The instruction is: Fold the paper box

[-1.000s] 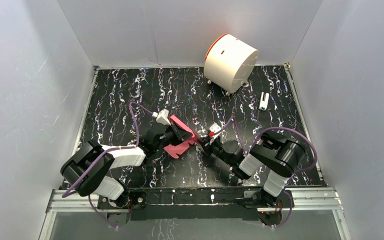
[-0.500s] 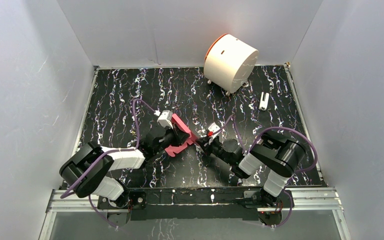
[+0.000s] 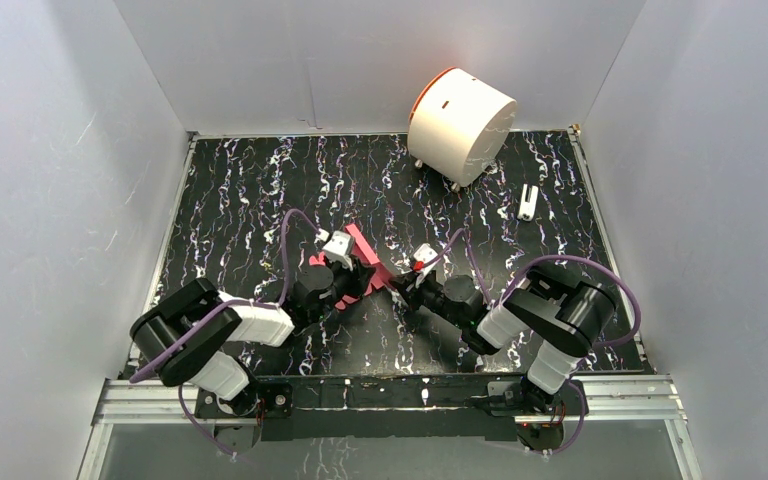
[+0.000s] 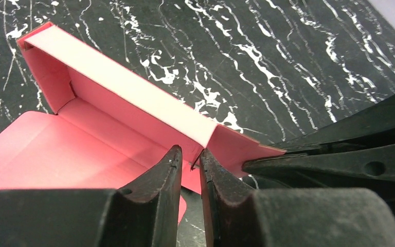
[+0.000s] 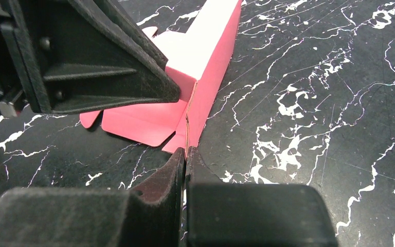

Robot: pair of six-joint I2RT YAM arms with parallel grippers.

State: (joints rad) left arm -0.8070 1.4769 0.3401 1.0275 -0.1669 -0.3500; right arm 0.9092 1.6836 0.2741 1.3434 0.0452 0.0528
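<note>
The pink-red paper box [image 3: 365, 258] lies partly folded at the middle of the black marbled table, one long wall standing up. In the left wrist view the box [image 4: 108, 139] shows its raised wall and flat floor. My left gripper [image 4: 189, 154] stands at the wall's near corner with a narrow gap between the fingers and no card clamped in it. My right gripper [image 5: 186, 153] is shut on the thin end flap of the box [image 5: 205, 51]. In the top view the left gripper [image 3: 353, 283] and the right gripper [image 3: 397, 287] meet at the box from either side.
A large white cylinder with an orange rim [image 3: 460, 122] stands at the back right. A small white object [image 3: 527, 202] lies near the right wall. White walls close in the table [image 3: 250, 190] on three sides.
My left gripper has turned at the box's near corner. The box has turned a little and is about as folded as before. The right gripper has hardly moved.
</note>
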